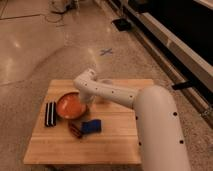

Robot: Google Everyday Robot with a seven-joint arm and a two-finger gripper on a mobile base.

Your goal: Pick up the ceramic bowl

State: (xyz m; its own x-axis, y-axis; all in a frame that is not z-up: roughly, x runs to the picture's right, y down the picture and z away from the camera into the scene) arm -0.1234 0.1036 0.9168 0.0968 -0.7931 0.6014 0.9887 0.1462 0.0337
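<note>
The round orange ceramic bowl [69, 105] with a darker rim sits on the left half of the wooden table [110, 142]. My white arm reaches in from the lower right, its wrist bending down at the bowl's right rim. The gripper [89, 100] is at that right rim, mostly hidden behind the wrist. A small blue block [92, 126] lies just in front of the bowl, to its right.
A black rectangular object [50, 113] lies left of the bowl. A dark reddish-brown bar [75, 130] lies beside the blue block. The table stands on a polished floor with a blue cross mark [106, 51]. A dark wall unit runs along the right.
</note>
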